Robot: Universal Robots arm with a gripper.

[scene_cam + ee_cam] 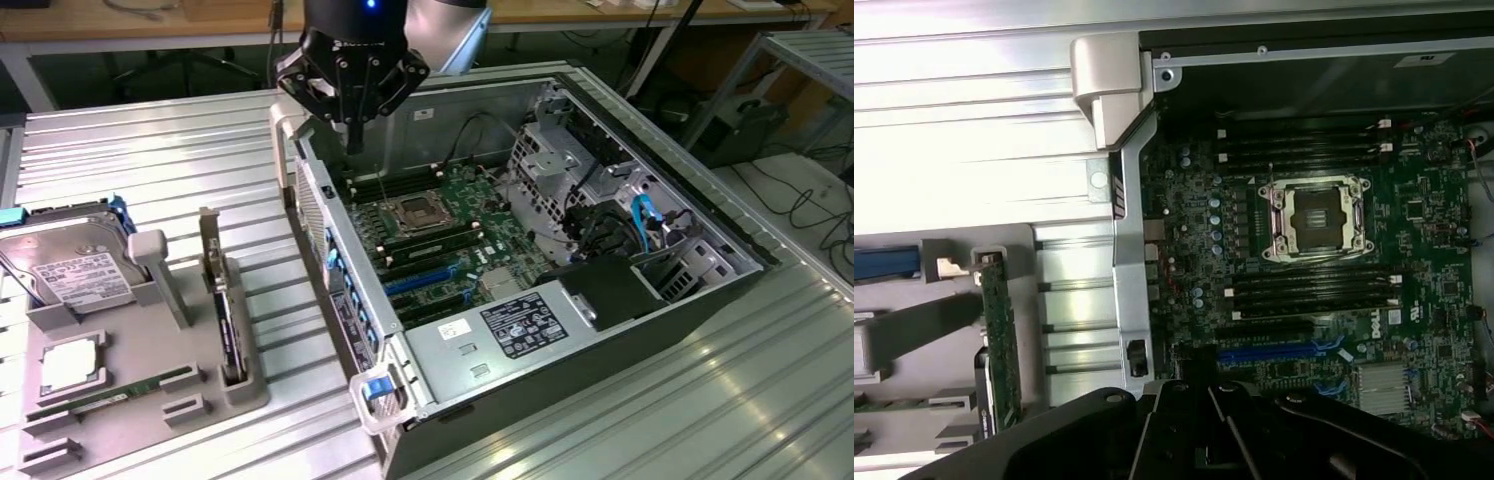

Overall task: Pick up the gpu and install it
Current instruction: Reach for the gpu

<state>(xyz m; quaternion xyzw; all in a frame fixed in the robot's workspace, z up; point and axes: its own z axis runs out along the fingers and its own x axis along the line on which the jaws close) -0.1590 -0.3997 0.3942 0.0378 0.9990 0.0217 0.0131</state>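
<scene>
Fingers of the gripper (354,138) are pinched together, empty, over the open computer case (601,390), well apart from the gpu (228,325), which stands on edge in a grey holder (147,275). It looks light, stiff and fragile, probably best taken by its top edge.

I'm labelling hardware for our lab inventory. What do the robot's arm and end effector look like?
The end effector is matte black, built from angular linked bars that taper to a slim dark tip. A small blue light glows on its body. The arm behind it is a rounded, silver-grey tube. I cannot make out any cables or markings on either.
</scene>
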